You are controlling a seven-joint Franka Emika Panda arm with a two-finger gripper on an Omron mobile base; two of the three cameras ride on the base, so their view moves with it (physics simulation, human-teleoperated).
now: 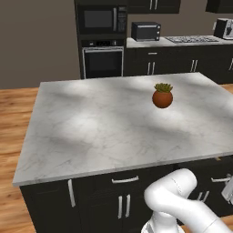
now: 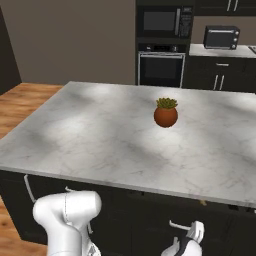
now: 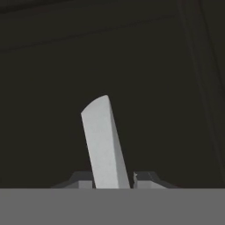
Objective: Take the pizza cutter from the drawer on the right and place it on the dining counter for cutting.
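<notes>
My gripper (image 3: 112, 180) is shut on a pale grey bar handle (image 3: 103, 145) that rises between its fingertips against a near-black drawer (image 3: 145, 74) front. From the right base view, the gripper (image 2: 190, 241) sits low at the handle (image 2: 178, 226) of the drawer (image 2: 220, 220) under the marble top's right end. In the left base view the gripper (image 1: 228, 190) shows at the right edge beside that drawer (image 1: 211, 169). A tiny brown speck (image 2: 202, 202) sits at the drawer's top edge; I cannot tell what it is. The pizza cutter is hidden and the dining counter is the marble-topped island in front of me.
A marble-topped dark cabinet island (image 1: 91, 132) stands in front of me with a small potted plant (image 1: 162, 96) on it. More drawers with pale handles (image 1: 125, 179) line its near face. Behind are an oven (image 1: 103, 61), a toaster oven (image 1: 146, 31) and wood floor (image 1: 13, 118) at the left.
</notes>
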